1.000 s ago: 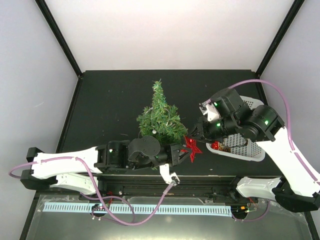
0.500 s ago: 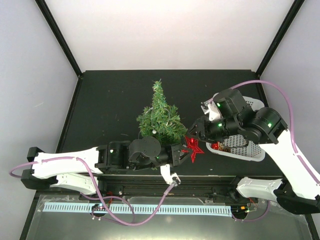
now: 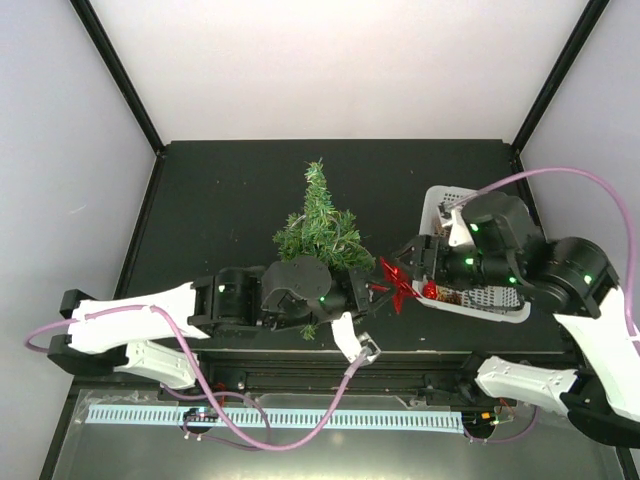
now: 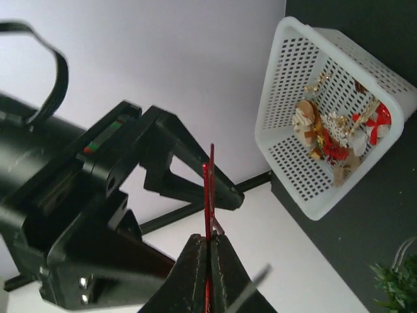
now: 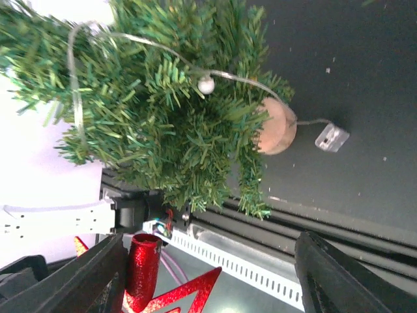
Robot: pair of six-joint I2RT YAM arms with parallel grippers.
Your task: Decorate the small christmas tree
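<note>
The right gripper (image 3: 412, 262) has just let go of the star (image 3: 393, 285). Its fingers now stand wide apart, and it has drawn back toward the basket (image 3: 505, 308) at the table's (image 3: 220, 200) right edge. The left gripper (image 3: 372, 293) alone holds the star, fingers clamped on its thin lower point. The handover looks complete, leaving the left arm to top the tree (image 3: 320, 235), which stands mid-table just beyond that gripper.

The star is flat, red and glittery, with a tube socket (image 5: 143, 270). The tree is bristly green on a round wooden foot (image 5: 277, 127), strung with thin wire (image 5: 75, 98). The basket is perforated white plastic.
</note>
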